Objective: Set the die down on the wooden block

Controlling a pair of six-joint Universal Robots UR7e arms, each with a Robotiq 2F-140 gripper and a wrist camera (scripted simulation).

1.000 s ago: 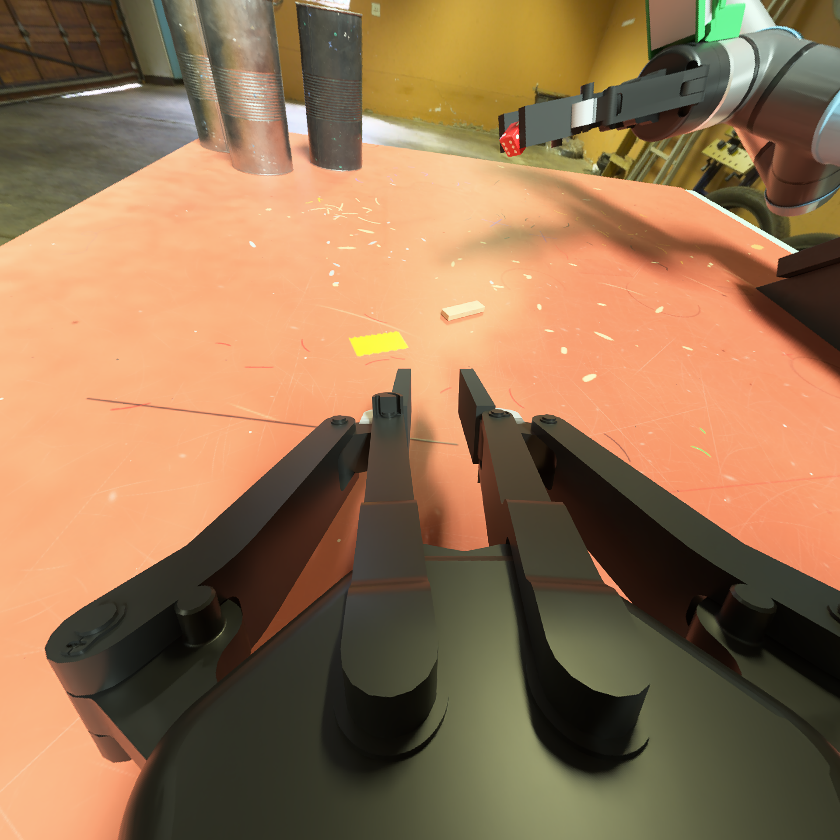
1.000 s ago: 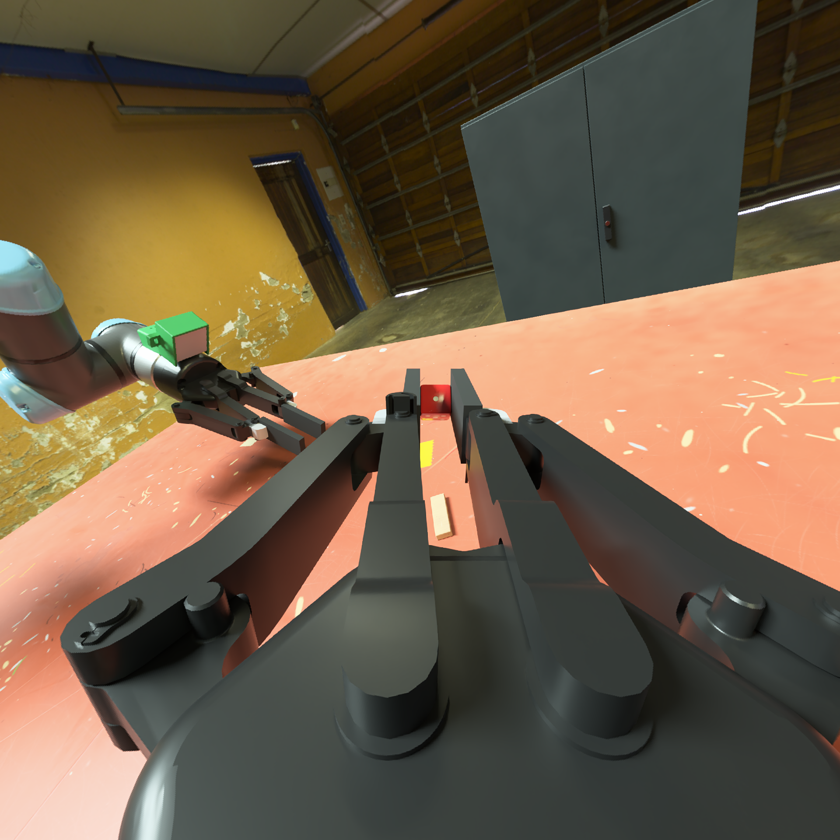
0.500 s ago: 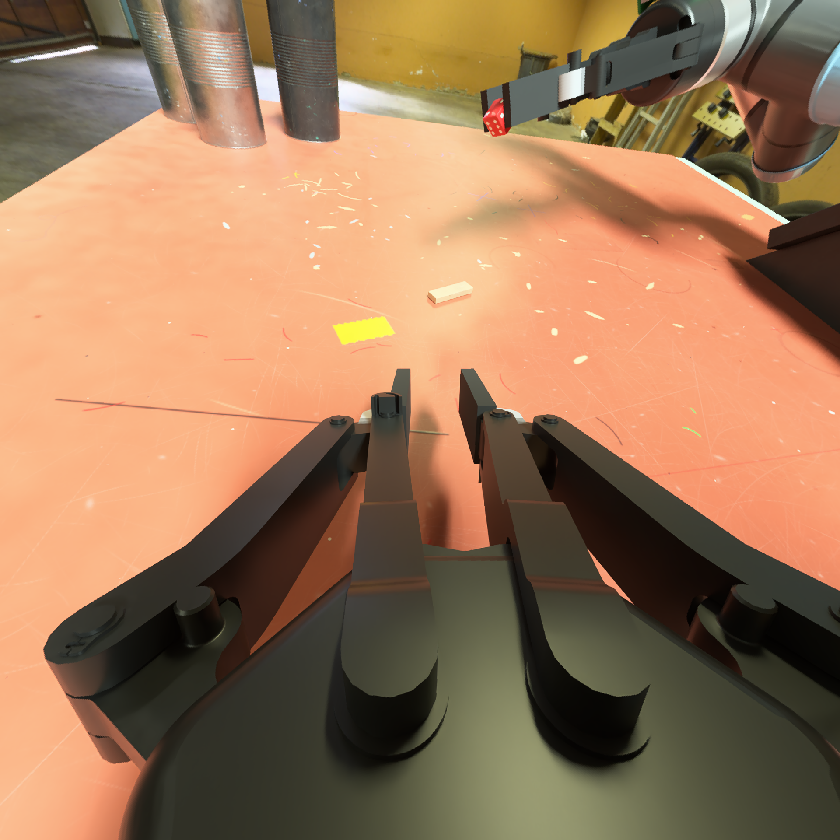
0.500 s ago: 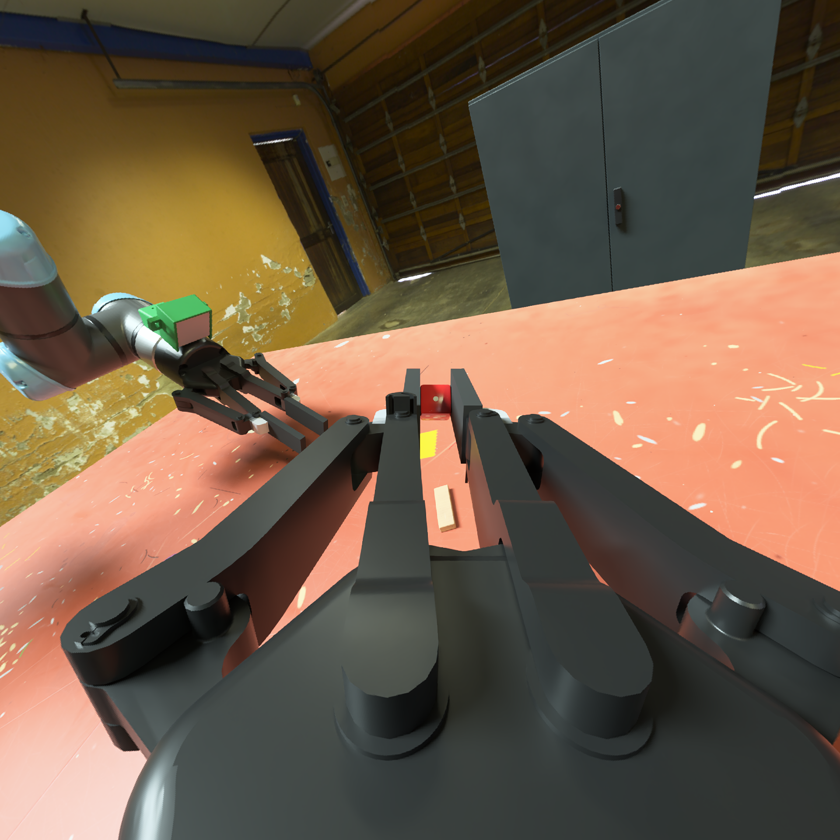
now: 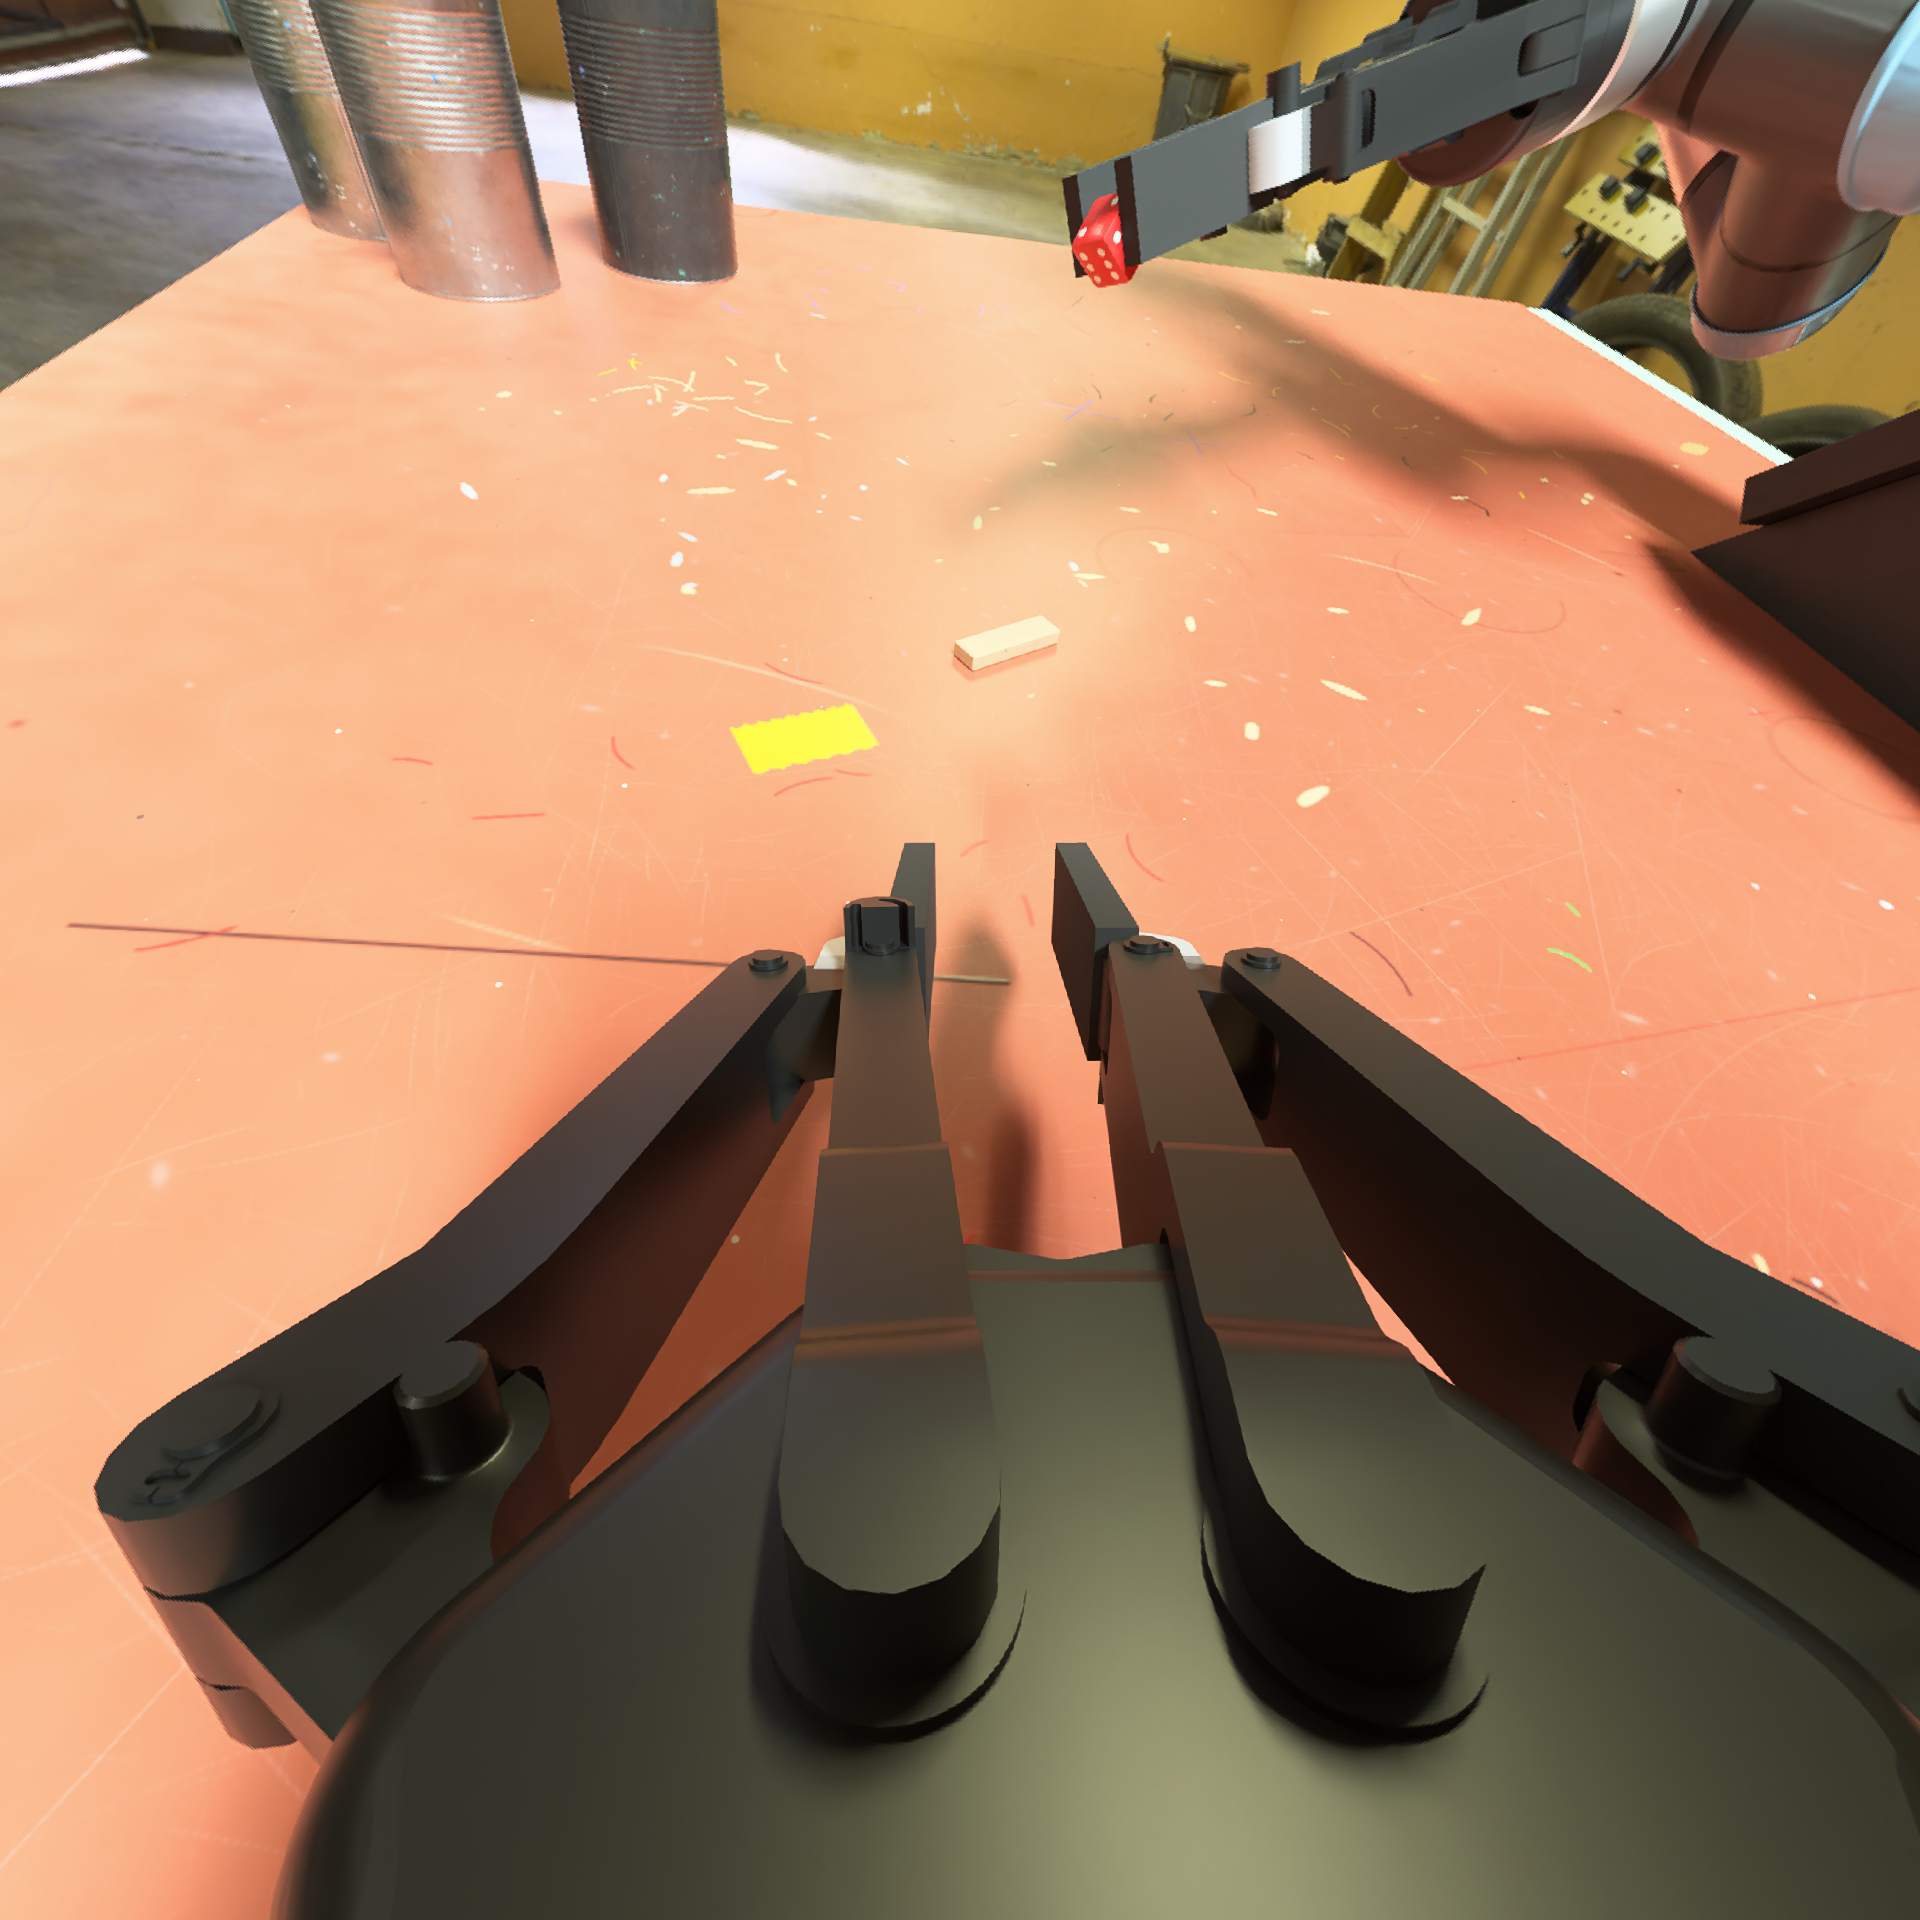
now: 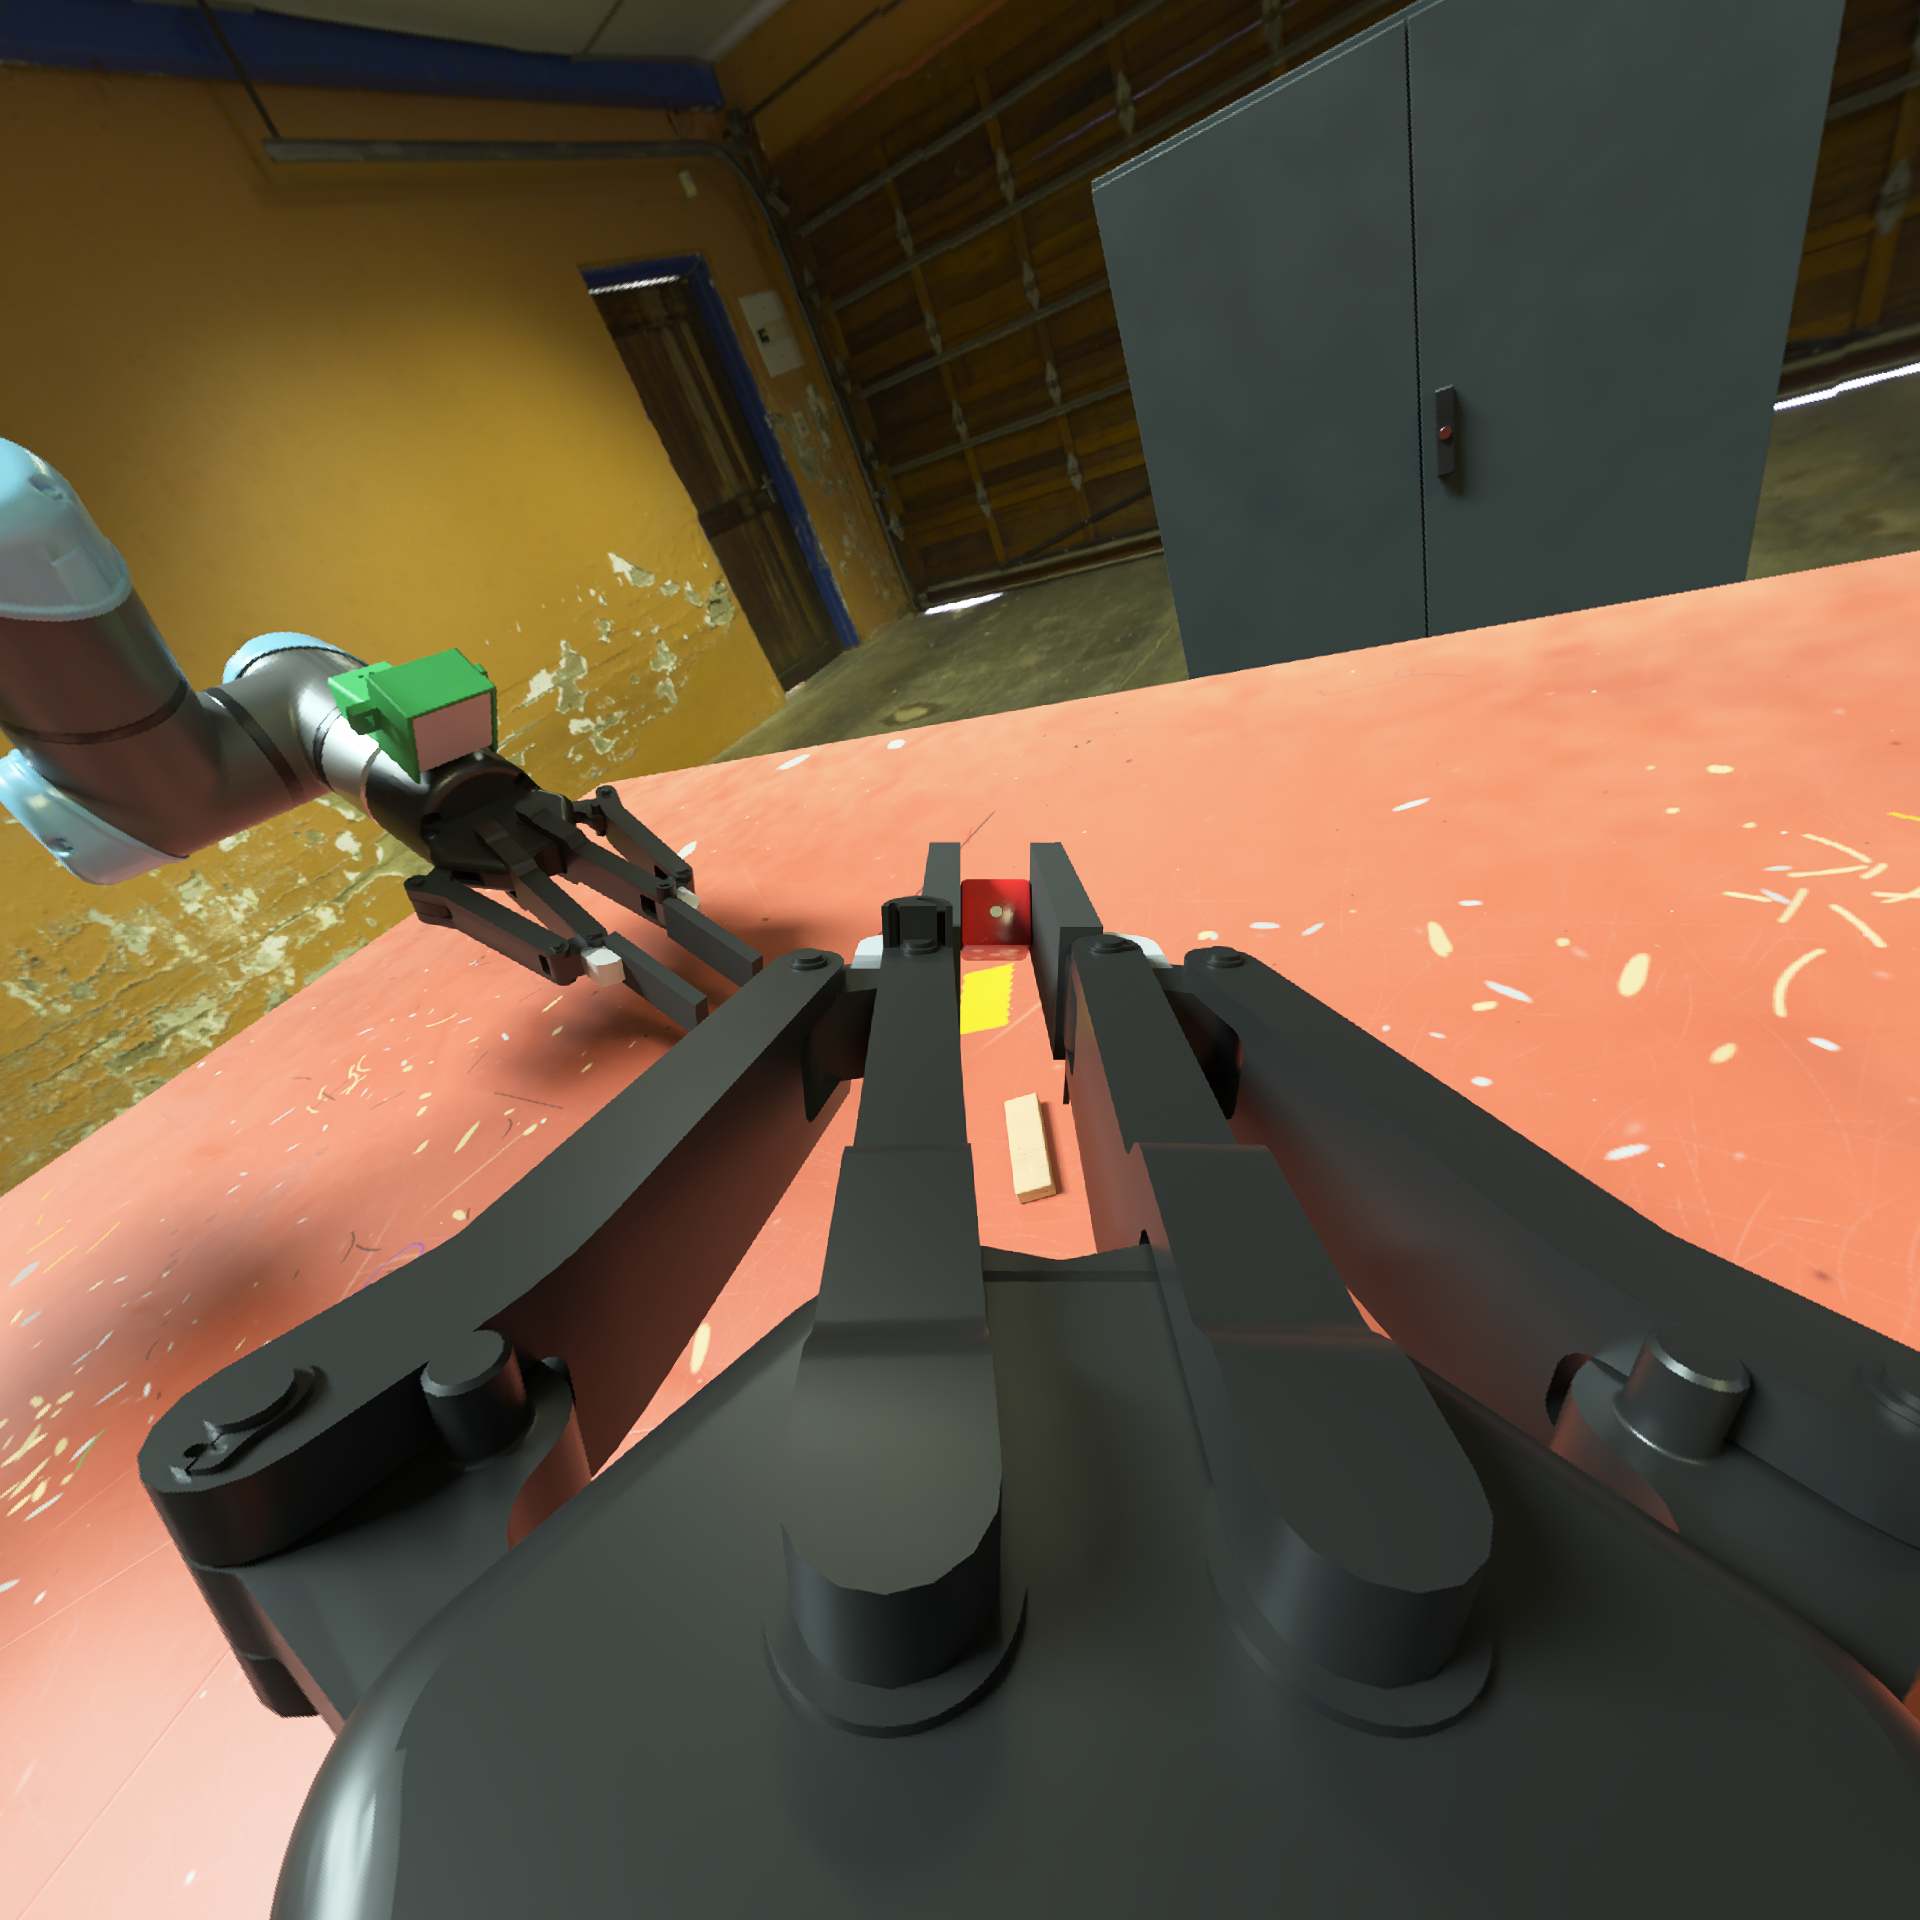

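In your left wrist view, reading from the left, three upright metal cylinders [image 5: 457, 156] stand at the far edge of the salmon-coloured table [image 5: 312, 582]. Nearer you lies a flat yellow patch [image 5: 802, 737] with serrated long edges; it bears no writing that you can read. Just to its right, apart from it, the wooden block [image 5: 1006, 641] lies flat on the table, its long axis running left to right with the right end tipped slightly away from you; no label or mark shows on it. Your left gripper [image 5: 992, 883] hangs low over the table with its fingers parted by a small gap and nothing between them. At upper right, the right gripper [image 5: 1103, 234] reaches in well above the table, pinching the red die [image 5: 1101, 244] at its fingertips; white pips show on the two faces turned toward you. In your right wrist view, the left gripper [image 6: 717, 987] appears at the left, below a green box [image 6: 421, 707] on its wrist. At centre, the right gripper [image 6: 995, 904] presses both fingers against the die [image 6: 995, 912], one pip facing the camera. Below it you see the yellow patch [image 6: 985, 997], then the wooden block [image 6: 1029, 1146], whose long axis here points away from you, along the fingers.
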